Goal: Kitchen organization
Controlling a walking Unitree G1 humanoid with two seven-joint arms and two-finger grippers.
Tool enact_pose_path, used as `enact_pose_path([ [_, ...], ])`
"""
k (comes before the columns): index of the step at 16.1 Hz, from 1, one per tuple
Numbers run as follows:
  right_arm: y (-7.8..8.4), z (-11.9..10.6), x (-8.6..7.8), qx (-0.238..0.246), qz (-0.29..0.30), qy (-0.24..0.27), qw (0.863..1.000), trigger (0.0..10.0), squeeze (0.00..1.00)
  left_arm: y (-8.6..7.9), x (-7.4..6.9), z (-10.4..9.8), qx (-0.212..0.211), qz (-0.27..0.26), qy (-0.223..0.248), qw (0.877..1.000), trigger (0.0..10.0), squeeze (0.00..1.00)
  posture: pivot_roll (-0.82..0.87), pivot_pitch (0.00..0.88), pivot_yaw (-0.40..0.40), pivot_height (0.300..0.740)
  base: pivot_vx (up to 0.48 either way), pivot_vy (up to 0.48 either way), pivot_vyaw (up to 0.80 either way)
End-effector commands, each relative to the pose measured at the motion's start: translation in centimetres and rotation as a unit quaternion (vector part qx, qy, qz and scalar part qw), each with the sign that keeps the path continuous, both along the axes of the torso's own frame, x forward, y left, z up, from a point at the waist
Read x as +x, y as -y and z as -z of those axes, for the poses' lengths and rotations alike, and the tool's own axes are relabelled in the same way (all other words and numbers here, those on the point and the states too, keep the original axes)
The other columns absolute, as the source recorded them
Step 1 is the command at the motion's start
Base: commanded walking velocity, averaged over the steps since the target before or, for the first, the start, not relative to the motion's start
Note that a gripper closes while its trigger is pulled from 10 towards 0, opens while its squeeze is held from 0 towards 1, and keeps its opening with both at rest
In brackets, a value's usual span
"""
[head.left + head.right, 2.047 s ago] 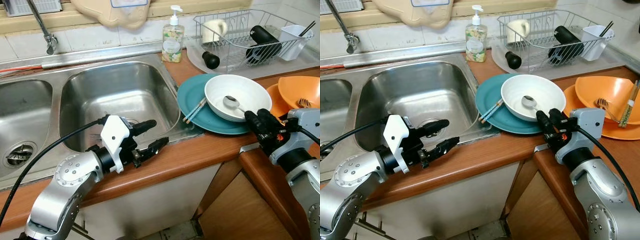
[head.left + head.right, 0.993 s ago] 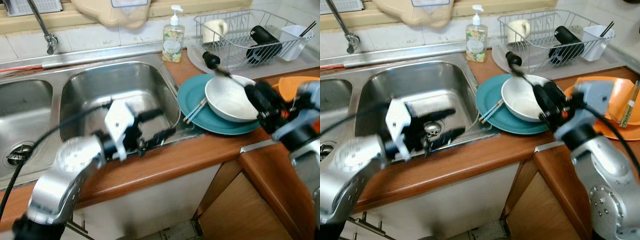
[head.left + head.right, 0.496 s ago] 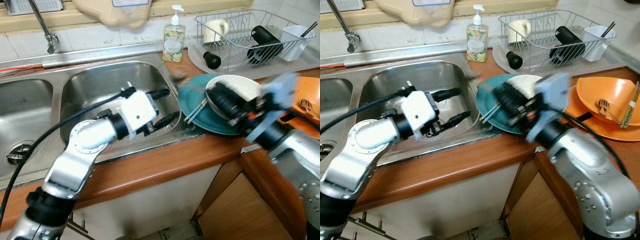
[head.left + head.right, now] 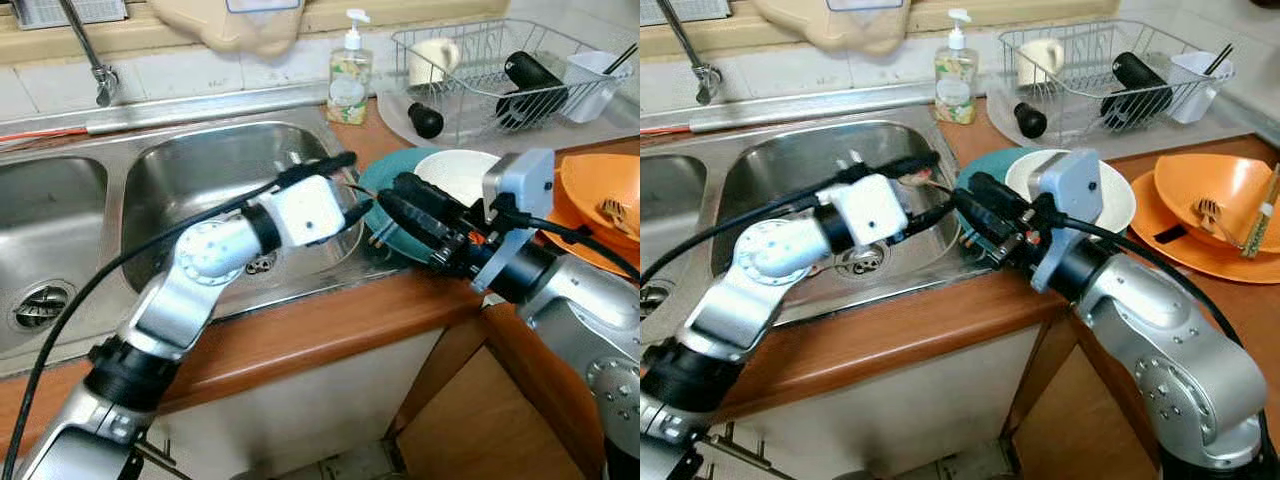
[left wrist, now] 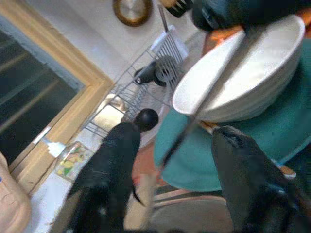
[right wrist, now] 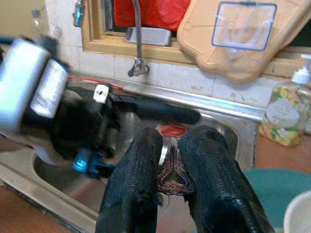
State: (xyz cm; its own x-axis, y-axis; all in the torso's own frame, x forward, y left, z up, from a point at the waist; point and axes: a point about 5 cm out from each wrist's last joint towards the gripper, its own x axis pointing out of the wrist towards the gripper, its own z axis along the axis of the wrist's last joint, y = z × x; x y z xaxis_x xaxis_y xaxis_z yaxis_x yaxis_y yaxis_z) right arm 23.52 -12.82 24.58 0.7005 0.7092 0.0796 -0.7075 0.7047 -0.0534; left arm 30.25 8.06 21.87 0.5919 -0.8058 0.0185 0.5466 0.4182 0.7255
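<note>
My right gripper [image 4: 975,200] is shut on a metal spoon [image 6: 171,170]; the patterned handle sits pinched between its fingers [image 6: 136,184]. It hangs over the right rim of the steel sink [image 4: 200,180], just left of the white bowl [image 4: 460,175] on the teal plate [image 4: 378,190]. My left gripper [image 4: 350,185] is open and faces it from the sink side. In the left wrist view the spoon [image 5: 194,121] runs as a thin shaft between the left fingers [image 5: 112,165], untouched by them.
A soap bottle [image 4: 348,80] and a wire dish rack [image 4: 480,70] with a mug and cup stand at the back. An orange bowl [image 4: 605,190] holding a fork is at the right. A faucet [image 4: 95,80] rises over the left basin. The wooden counter edge runs in front.
My right gripper took the spoon out of the white bowl and carried it left to the sink rim. My left gripper swung right and up to meet it.
</note>
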Motion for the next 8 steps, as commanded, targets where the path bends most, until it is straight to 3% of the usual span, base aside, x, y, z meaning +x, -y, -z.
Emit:
enact_pose_path([
  [1, -0.43, -0.42, -0.26, -0.003, -0.015, 0.007, 1.0, 0.0, 0.0, 0.26, 0.32, 0.02, 0.02, 0.001, 0.013, 1.0, 0.0, 0.0, -0.11, 0.0, 0.013, 0.74, 0.0, 0.0, 0.0],
  [8, -0.58, -0.38, -0.19, -0.008, -0.016, 0.007, 1.0, 0.0, 0.0, -0.04, 0.95, 0.12, 0.041, -0.008, 0.041, 0.998, 0.0, 0.0, -0.11, 0.0, 0.011, 0.74, 0.0, 0.0, 0.0],
])
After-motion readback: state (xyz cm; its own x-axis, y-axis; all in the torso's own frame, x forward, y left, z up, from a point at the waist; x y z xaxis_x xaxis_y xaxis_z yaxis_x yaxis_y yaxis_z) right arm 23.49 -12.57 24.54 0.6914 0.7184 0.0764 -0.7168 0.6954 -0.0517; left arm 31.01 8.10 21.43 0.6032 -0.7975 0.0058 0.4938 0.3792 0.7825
